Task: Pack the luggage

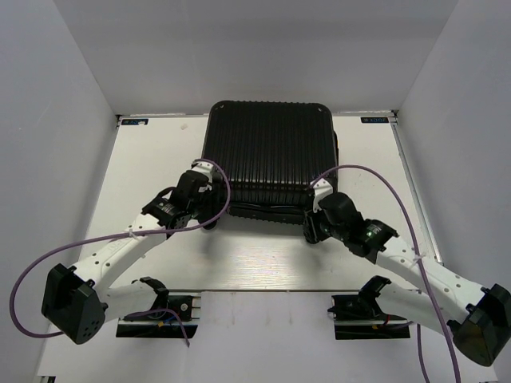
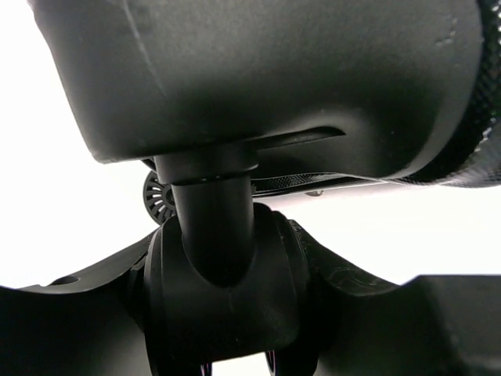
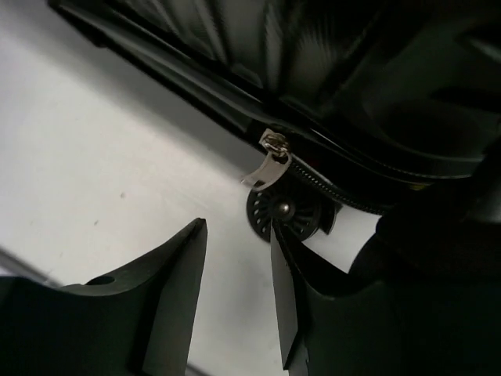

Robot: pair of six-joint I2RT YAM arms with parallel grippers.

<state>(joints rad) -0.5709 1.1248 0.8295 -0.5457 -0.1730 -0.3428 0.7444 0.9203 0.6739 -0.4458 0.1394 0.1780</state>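
The left fingers [image 2: 78, 321] are clamped on a caster [image 2: 215, 235] of the luggage [image 1: 267, 152], with one dark wedge pressed to each side of its smooth, rounded fork. The caster's thick round stem runs up into the matte black shell that fills the top of the left wrist view. A small ribbed wheel [image 2: 159, 197] peeks out behind the stem, left of centre. The right fingers [image 3: 168, 290] stand a little apart with only bare white surface [image 3: 102, 157] in the gap. Their flat, tapered tips point toward another small wheel [image 3: 286, 210] with a spoked face. Just above it, a silvery metal zipper pull [image 3: 266, 164] hangs off the toothed zip line that follows the case's edge. From overhead, the left arm [image 1: 120, 247] stretches from the lower left of the frame up to the case's lower-left corner, wrist bent in toward it. The right arm [image 1: 415, 267] mirrors it from the lower right to the lower-right corner. Both are white-shelled links with black joints, each trailing a looping purple cable [image 1: 20, 291]. The luggage lies flat and closed at the upper centre of the white surface, its ribbed black hard shell facing up and its corners rounded.
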